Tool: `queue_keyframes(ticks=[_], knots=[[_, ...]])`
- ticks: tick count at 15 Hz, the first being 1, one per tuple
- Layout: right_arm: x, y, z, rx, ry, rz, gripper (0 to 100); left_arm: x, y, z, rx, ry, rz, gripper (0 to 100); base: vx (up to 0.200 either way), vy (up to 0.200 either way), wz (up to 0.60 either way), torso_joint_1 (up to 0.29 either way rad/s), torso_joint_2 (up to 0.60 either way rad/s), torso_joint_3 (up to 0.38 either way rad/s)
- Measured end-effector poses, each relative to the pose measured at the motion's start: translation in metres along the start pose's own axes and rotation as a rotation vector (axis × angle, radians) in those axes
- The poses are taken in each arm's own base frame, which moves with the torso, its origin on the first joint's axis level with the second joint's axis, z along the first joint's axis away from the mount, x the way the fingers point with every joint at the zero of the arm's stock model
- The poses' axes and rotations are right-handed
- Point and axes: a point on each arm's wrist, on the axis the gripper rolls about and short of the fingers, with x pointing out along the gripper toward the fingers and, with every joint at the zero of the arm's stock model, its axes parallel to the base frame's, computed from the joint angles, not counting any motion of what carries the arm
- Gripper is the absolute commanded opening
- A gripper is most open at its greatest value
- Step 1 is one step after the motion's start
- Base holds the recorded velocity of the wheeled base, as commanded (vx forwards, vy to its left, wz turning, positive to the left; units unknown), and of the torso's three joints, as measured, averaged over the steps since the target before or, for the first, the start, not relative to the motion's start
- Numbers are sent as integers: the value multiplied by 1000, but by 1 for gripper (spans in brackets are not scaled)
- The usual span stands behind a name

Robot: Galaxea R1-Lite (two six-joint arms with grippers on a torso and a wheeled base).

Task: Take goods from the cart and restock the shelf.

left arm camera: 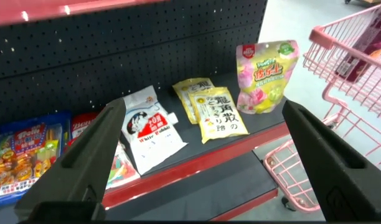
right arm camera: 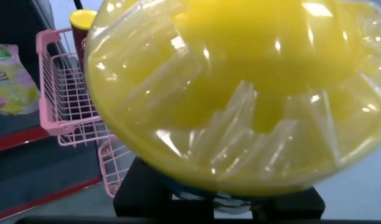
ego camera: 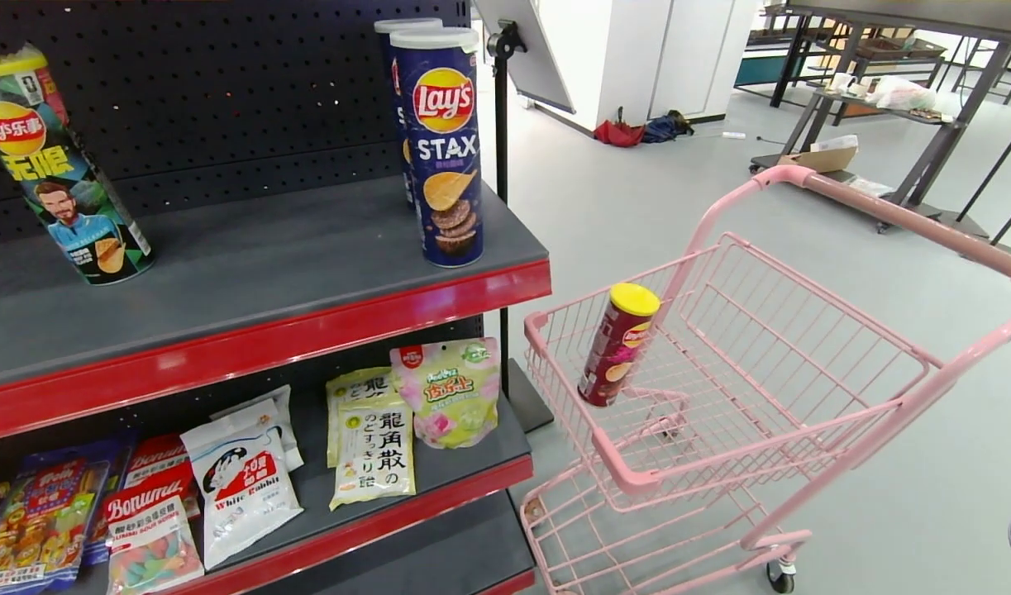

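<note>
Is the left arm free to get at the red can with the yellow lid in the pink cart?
Probably yes. The left gripper is open and empty, and the red can leans alone in the pink cart, whose top is open. It would likely have to come in from above.

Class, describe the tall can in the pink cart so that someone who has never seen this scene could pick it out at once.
Look to the right of the red-edged shelf for the pink cart. In its upper basket, a single tall can leans in the corner nearest the shelf. Unlike the blue cans on the shelf, it is dark red with a yellow lid.
</note>
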Motion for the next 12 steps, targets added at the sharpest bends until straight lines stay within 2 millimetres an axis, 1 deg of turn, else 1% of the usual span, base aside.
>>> queue_keyframes(ticks=[5, 8, 12], knots=[[-2, 0, -4, 0, -3, 7, 0, 0, 0, 0, -2, 0, 0, 100, 0, 0, 0, 183, -547, -353], [-1, 1, -6, -2, 5, 13, 0, 0, 0, 0, -1, 1, 0, 100, 0, 0, 0, 232, -598, -372], [1, 1, -6, -5, 9, 17, 0, 0, 0, 0, 0, 0, 0, 100, 0, 0, 0, 178, -449, -271]])
